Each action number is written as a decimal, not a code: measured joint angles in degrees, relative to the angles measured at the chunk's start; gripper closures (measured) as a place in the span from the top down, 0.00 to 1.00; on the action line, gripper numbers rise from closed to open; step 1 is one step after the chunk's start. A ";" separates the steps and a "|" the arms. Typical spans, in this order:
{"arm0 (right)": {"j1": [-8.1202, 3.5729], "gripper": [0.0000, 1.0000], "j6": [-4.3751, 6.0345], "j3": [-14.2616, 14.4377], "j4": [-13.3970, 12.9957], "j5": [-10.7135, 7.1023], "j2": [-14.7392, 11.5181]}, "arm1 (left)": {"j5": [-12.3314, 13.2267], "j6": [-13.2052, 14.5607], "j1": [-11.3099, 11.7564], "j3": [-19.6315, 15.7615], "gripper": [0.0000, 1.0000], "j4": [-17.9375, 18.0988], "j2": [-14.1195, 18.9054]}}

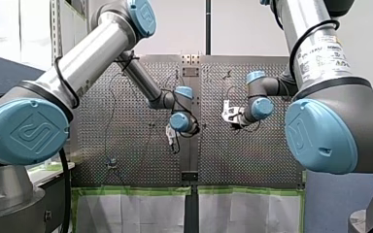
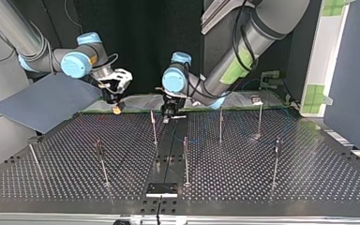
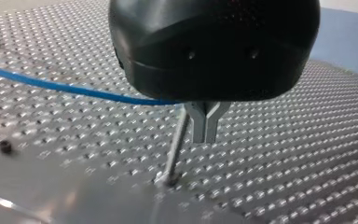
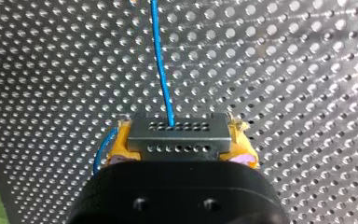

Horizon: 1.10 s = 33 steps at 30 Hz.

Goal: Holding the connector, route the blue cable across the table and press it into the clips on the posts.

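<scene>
Blue cable (image 4: 161,60), thin, leaves the grey perforated connector (image 4: 178,135) your right gripper (image 4: 181,145) clamps. Your left gripper (image 3: 205,135) is pinched closed; the arm label (image 1: 328,56) is unreadable.

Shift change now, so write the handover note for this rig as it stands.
Right gripper: shut on the connector, near the table's far edge in the top view.
Left gripper: shut, beside a post; the blue cable runs up to it, grip unclear.
Done: connector held, cable trailing from it over the table.
Left: no clip on the posts visibly holds cable; route it and press it in.
</scene>
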 joint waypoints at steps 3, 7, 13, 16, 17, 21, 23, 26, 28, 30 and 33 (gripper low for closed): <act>-0.37 0.00 0.00 -0.54 0.09 -0.11 0.04 | 0.67 -0.01 1.00 1.10 0.00 -0.38 -0.04; -0.99 0.00 -0.06 -1.09 0.14 -0.16 0.10 | 1.61 -0.01 2.17 1.99 0.00 -0.55 -0.06; -1.59 0.00 -0.39 -1.33 0.15 -0.30 0.12 | 2.02 0.73 2.84 2.21 0.05 -1.70 -0.03; -1.70 0.00 -0.54 -1.35 0.18 -0.33 0.12 | 1.56 1.85 2.55 2.21 0.29 -3.05 -0.02; -1.70 0.00 -0.59 -1.35 0.18 -0.34 0.14 | 1.34 2.17 2.40 2.22 0.43 -3.44 -0.01; -1.76 0.00 -0.82 -1.36 0.27 -0.34 0.13 | 0.42 3.16 1.72 2.23 0.63 -5.02 0.02; -1.80 0.00 -0.90 -1.36 0.32 -0.34 0.13 | 0.15 3.84 1.38 2.23 1.00 -5.82 0.06; -1.80 0.00 -1.03 -1.34 0.38 -0.35 0.13 | -0.02 5.12 0.98 2.23 1.00 -7.19 0.13; -1.81 0.00 -1.25 -1.34 0.41 -0.35 0.12 | -0.16 6.06 0.83 2.23 1.00 -8.17 0.21; -1.84 0.00 -1.43 -1.34 0.44 -0.36 0.12 | -0.27 6.81 0.70 2.23 1.00 -9.03 0.41; -1.93 0.00 -1.69 -1.35 0.46 -0.40 0.12 | -0.74 7.51 0.35 2.23 1.00 -10.52 1.08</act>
